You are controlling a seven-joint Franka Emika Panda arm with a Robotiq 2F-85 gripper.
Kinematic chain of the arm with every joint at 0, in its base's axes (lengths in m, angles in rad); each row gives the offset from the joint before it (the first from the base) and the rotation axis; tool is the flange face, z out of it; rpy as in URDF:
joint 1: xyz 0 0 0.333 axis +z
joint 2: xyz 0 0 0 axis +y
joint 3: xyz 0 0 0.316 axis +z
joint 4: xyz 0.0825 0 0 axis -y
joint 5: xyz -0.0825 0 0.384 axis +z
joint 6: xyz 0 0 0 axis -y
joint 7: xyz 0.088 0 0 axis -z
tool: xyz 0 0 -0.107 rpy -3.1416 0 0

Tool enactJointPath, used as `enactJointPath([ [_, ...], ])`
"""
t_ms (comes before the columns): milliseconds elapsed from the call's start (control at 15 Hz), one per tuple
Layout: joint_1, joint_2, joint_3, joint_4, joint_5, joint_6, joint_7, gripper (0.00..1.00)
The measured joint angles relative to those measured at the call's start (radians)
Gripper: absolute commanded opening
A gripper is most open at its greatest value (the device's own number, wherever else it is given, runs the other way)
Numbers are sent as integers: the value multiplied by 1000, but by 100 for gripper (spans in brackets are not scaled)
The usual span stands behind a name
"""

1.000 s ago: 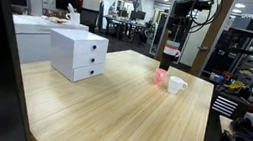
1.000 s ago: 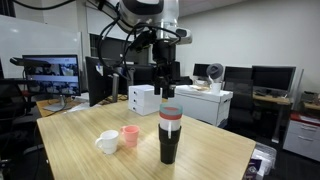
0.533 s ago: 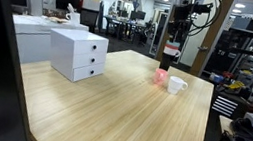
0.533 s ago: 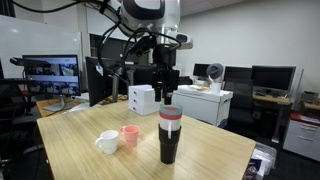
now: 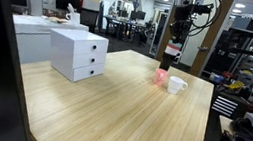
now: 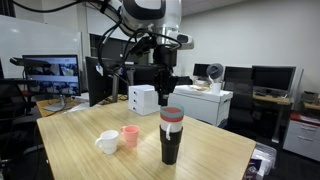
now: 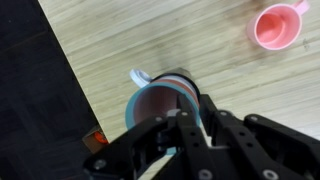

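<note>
Wrist view looks straight down on the tumbler (image 7: 160, 105), whose round top fills the middle of the picture. The gripper (image 7: 185, 125) sits directly over it, and its dark fingers (image 7: 225, 135) reach in from the bottom edge. That picture is blurred, but the claw seems to be nearly together. A small white shape peeking out beside the tumbler may be the tumbler's own handle. The pink cup (image 7: 278, 25) lies well apart, near the top right corner.

In both exterior views the tumbler (image 6: 171, 135) stands at a slight tilt on the wooden table (image 6: 70, 150), close to the table's edge. It is dark, with a red band and a grey open rim. The gripper (image 6: 166, 93) is at the rim and appears to grip it.

The pink cup (image 6: 130, 136) and the white mug (image 6: 107, 142) stand side by side near the tumbler. A white drawer unit (image 5: 78, 53) rests farther off on the same table.
</note>
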Motion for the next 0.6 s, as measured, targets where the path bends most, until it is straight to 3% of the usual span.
enactJointPath([
  [333, -16, 5, -1, -2, 23, 12, -17, 11],
  [533, -23, 11, -2, -2, 25, 22, -19, 6],
  [600, -24, 14, -2, -2, 26, 29, -19, 33],
])
